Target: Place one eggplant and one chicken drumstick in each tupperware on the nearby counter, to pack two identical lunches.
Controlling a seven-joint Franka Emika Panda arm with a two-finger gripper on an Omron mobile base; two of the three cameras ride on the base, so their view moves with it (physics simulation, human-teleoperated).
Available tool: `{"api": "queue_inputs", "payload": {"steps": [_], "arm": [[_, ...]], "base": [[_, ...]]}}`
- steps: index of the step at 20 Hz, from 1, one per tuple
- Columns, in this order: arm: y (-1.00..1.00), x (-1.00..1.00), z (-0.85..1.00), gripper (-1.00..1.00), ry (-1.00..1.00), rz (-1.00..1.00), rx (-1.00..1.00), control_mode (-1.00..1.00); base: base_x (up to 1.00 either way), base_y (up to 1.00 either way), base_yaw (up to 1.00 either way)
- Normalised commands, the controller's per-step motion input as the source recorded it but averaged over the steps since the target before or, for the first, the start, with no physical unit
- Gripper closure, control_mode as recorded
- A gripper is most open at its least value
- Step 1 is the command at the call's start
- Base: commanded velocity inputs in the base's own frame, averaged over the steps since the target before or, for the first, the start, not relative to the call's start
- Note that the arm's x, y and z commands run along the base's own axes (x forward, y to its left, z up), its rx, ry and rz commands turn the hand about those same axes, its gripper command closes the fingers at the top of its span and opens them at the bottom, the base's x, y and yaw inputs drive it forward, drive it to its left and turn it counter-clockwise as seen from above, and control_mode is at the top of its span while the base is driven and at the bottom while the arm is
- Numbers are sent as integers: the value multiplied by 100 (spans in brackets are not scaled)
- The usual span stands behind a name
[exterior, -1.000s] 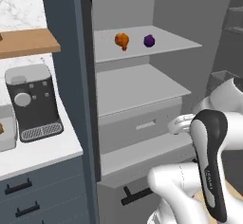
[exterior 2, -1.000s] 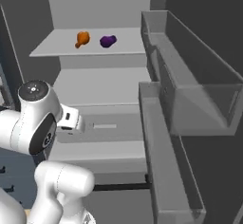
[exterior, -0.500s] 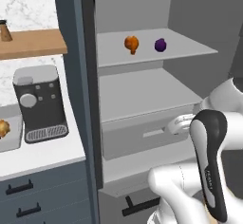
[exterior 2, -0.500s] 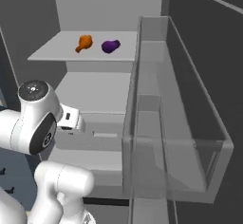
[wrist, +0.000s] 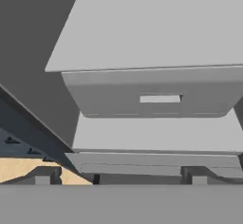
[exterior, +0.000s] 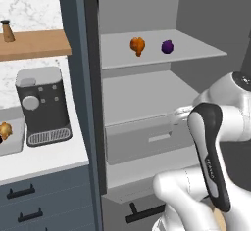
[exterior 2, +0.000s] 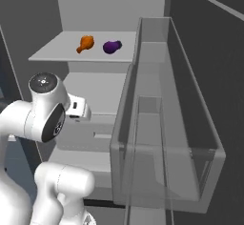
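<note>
On the fridge's upper shelf (exterior: 196, 51) lie a chicken drumstick (exterior: 138, 45) (exterior 2: 86, 43) and, just right of it, a violet eggplant (exterior: 167, 46) (exterior 2: 111, 46). My gripper (wrist: 117, 176) hangs well below them at drawer height, open with nothing between its fingertips (wrist: 42, 175). It faces the grey fridge drawer (wrist: 156, 92). On the white counter (exterior: 49, 159) a light grey tupperware (exterior: 13, 144) is cut off by the left edge. An orange-brown drumstick (exterior: 4, 129) lies in it. The second tupperware and the dark eggplant are out of view.
A dark coffee machine (exterior: 41, 105) stands on the counter beside the fridge wall (exterior: 81, 93). A wooden shelf (exterior: 34, 45) above carries a small grinder (exterior: 7, 31). The open fridge door's clear bins (exterior 2: 167, 124) stand close on the right.
The whole picture has shifted as the base drives: the fridge and counter slid rightward in the left view and the door bins came closer. The arm has raised the gripper a little.
</note>
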Motion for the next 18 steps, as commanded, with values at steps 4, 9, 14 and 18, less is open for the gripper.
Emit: {"api": "queue_inputs", "payload": {"steps": [4,9,14,18], "arm": [[-4,66,72,-100,-17,-3,0,-100],[-19,40,57,-100,-17,-20,0,-100],[-15,25,72,-100,-14,-30,0,-100],[-12,30,68,-100,-21,-20,1,-100]], "base": [[0,0,0],[0,0,0],[0,0,0],[0,0,0]]}}
